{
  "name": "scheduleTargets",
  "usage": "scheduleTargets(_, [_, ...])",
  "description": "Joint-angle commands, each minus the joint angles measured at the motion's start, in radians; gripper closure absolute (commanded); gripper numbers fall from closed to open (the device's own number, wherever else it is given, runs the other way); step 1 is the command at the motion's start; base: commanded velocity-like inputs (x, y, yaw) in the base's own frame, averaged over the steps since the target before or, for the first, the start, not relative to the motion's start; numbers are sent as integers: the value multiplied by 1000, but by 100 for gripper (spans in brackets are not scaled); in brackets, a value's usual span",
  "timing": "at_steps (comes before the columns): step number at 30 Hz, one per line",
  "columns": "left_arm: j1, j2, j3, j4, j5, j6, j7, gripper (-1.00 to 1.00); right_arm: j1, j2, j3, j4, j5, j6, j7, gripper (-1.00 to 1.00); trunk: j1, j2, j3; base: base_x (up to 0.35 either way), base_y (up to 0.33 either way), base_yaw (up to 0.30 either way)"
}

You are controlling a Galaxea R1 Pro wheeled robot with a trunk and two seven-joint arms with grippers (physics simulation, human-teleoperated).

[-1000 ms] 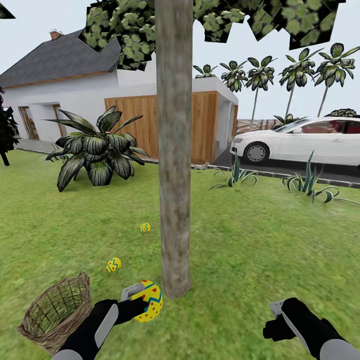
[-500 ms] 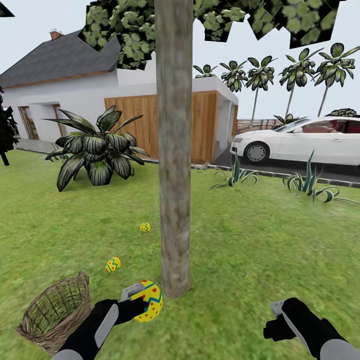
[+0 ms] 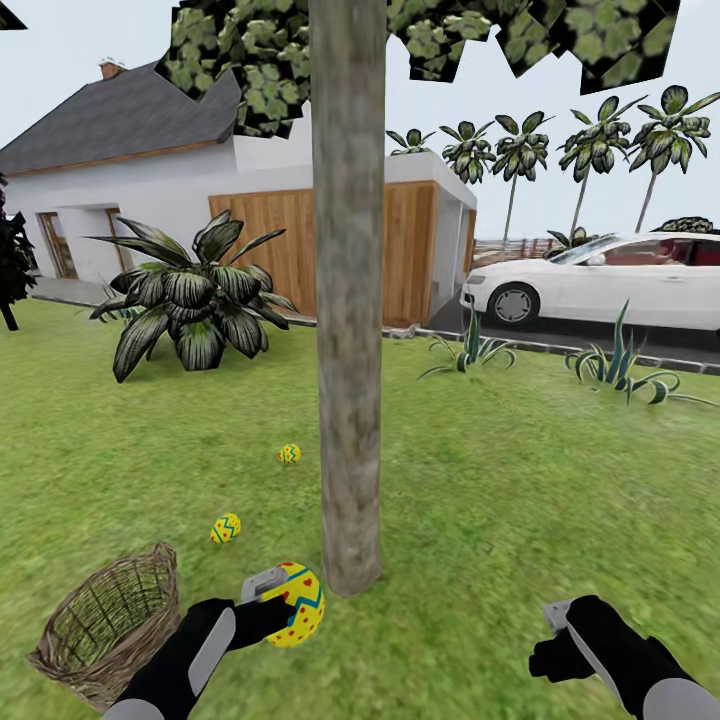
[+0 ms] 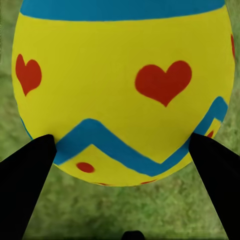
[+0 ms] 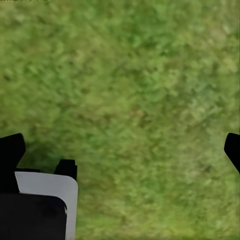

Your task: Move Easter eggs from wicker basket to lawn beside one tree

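Left end effector (image 3: 272, 604) clamps 1 Easter egg (image 3: 296, 603); right end effector (image 3: 556, 630) spread wide, empty.

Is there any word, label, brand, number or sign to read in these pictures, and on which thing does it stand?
None can be read.
The egg in the left claw bears only red hearts, dots and blue zigzag bands, no letters.
The white car shows no readable plate or badge.

Left hand (image 3: 272, 604) clamped, right hand (image 3: 556, 630) spread
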State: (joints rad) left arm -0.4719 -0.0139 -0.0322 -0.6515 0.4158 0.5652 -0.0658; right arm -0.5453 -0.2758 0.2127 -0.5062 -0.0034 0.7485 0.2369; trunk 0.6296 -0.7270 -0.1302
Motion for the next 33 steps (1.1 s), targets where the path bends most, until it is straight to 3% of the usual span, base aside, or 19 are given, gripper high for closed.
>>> scheduleTargets(1, [-1, 0, -1, 0, 0, 7, -2, 100, -1, -8, 4, -2, -3, 4, 5, -100, 4, -9, -5, 0, 0, 0])
scheduleTargets(3, [-1, 0, -1, 0, 1, 8, -3, 100, -1, -33, -25, -2, -9, 4, 10, -100, 12, -23, -11, 0, 0, 0])
scheduleTargets(5, [-1, 0, 2, -2, 4, 9, -2, 100, -1, -40, -77, -3, -10, 5, 11, -100, 20, -37, -18, 0, 0, 0])
scheduleTargets(7, [-1, 2, 6, -4, 7, 11, 0, 100, -1, -43, -100, -8, -9, 6, 9, -100, 27, -51, -24, 0, 0, 0])
scheduleTargets(9, [-1, 3, 4, -2, -3, 27, 18, 100, -1, -43, -105, -18, -8, 10, 5, -100, 35, -65, -30, 0, 0, 0])
scheduleTargets(11, [-1, 8, 5, -15, -25, 148, 116, 100, -1, -43, -107, -23, -9, 11, 5, -100, 43, -79, -36, 0, 0, 0])
scheduleTargets(13, [-1, 16, 6, -40, -30, 203, 167, 100, -1, -45, -108, -24, -8, 11, 5, -100, 50, -93, -43, 0, 0, 0])
scheduleTargets(18, [-1, 13, 5, -52, -32, 216, 184, 100, -1, -62, -119, -25, -9, 8, 5, -100, 69, -128, -58, 0, 0, 0])
scheduleTargets(33, [-1, 9, 5, -74, -31, 202, 178, 100, -1, -54, -118, -24, -2, 5, 4, -100, 127, -233, -105, 0, 0, 0])
